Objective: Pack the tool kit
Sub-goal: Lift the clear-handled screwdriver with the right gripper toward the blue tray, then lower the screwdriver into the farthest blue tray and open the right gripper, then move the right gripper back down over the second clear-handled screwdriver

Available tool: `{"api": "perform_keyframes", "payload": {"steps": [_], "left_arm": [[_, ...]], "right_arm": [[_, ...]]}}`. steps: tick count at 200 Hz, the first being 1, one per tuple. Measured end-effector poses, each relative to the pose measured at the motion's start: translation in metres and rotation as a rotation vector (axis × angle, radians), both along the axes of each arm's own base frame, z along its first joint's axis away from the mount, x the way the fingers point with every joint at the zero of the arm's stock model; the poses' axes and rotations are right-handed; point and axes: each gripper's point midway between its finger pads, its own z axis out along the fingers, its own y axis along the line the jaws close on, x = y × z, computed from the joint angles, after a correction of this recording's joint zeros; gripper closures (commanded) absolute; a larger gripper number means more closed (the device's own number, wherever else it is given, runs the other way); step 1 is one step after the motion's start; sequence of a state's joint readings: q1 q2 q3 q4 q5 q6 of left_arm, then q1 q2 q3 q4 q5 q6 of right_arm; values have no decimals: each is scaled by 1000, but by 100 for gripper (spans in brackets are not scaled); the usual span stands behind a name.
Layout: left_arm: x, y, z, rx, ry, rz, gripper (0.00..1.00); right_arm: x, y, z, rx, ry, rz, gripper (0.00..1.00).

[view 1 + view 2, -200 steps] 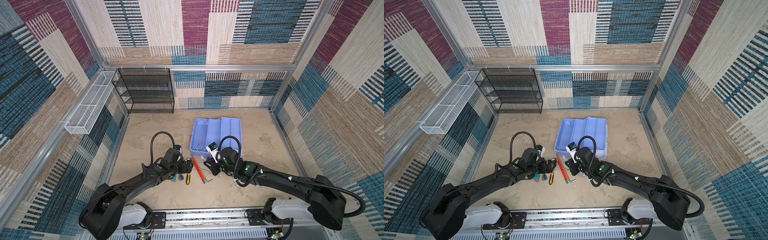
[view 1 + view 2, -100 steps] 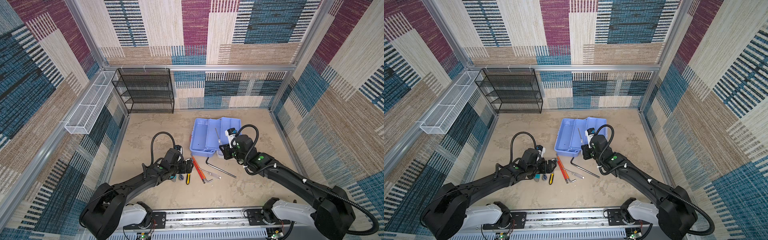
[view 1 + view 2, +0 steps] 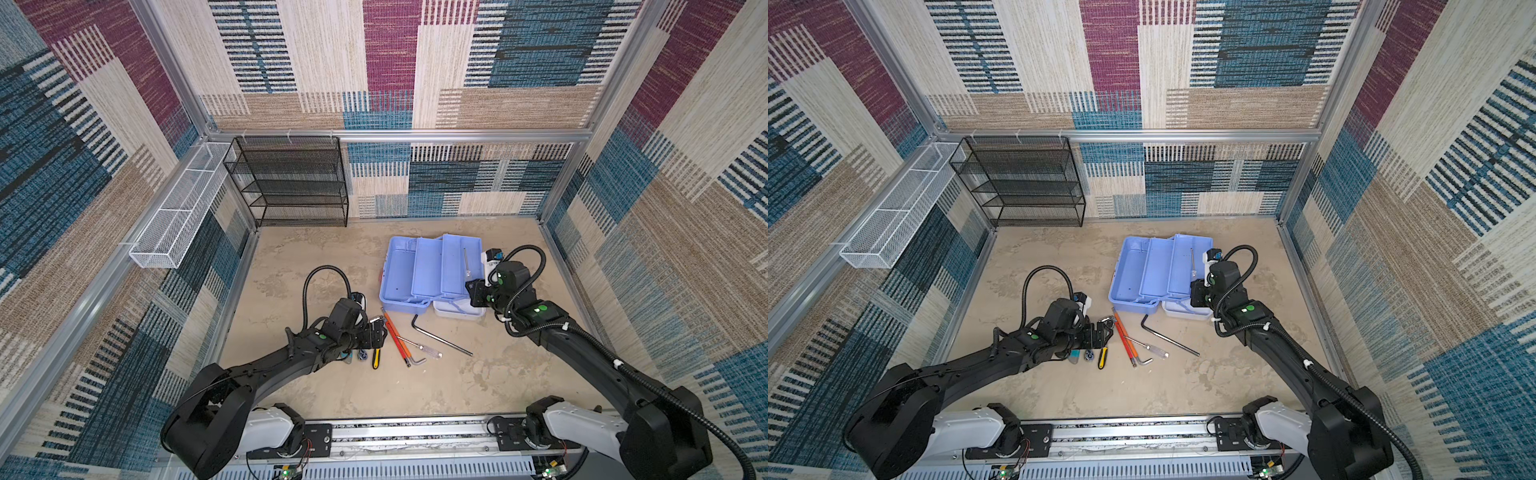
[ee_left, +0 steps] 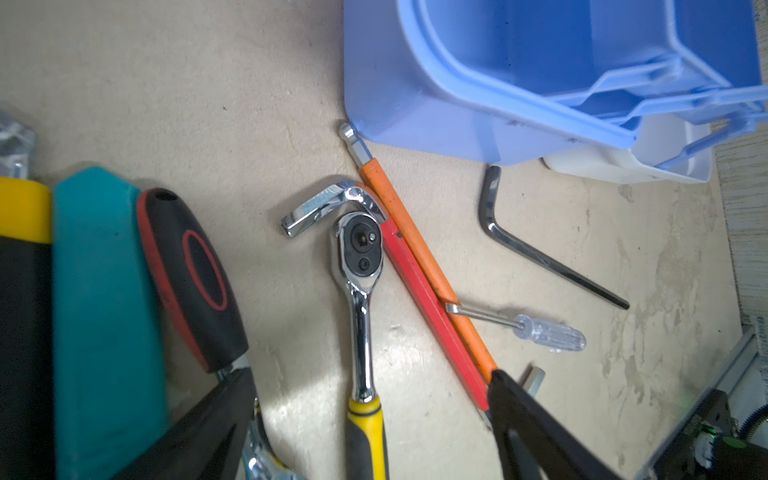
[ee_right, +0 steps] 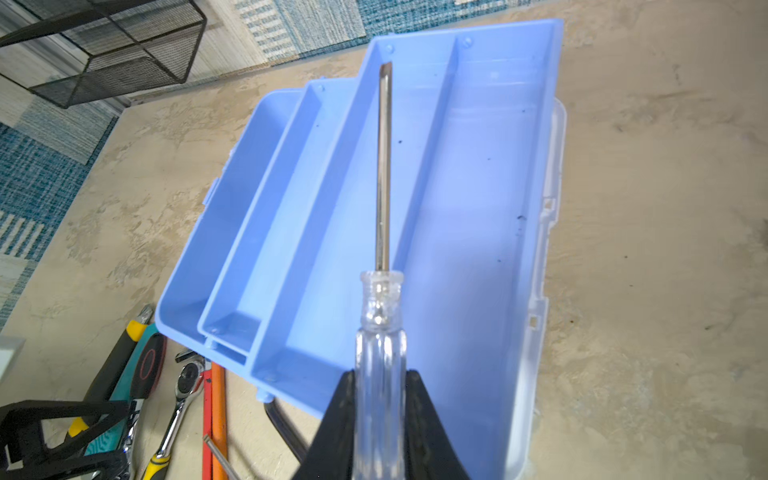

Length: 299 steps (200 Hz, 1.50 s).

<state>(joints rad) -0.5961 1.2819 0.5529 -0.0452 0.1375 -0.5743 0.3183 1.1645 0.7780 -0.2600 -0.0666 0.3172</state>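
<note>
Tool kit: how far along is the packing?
Done: the tool kit is open, trays out, nothing visible inside. In hand: the right gripper holds a screwdriver above a tray; the left gripper hangs open over the ratchet. Left: ratchet, orange hex key, black hex key, small screwdriver and more lie on the floor.

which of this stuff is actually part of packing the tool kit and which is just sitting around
For the job:
- tool kit
- long screwdriver in the right gripper
- ratchet
- orange hex key
- black hex key
- small screwdriver

Just lying about:
- black mesh rack
- white wire basket
</note>
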Motion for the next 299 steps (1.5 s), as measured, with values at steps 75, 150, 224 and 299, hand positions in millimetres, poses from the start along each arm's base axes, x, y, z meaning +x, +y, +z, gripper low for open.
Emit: {"api": "perform_keyframes", "payload": {"steps": [75,150,224,299], "left_arm": [[0,-1,-2,-7,-2,-2,9],[0,-1,-3,-5,3,0,9],[0,-1,-5,-3,7,1,9],[-2,1,-9,-8,20,20,7]], "right_arm": [[20,-2,-12,26,60,-3,77],[27,-2,-17,64,92,-30,66],[24,-2,6,74,29,-21,49],[-48,57,11,15,-90,293,47]]}}
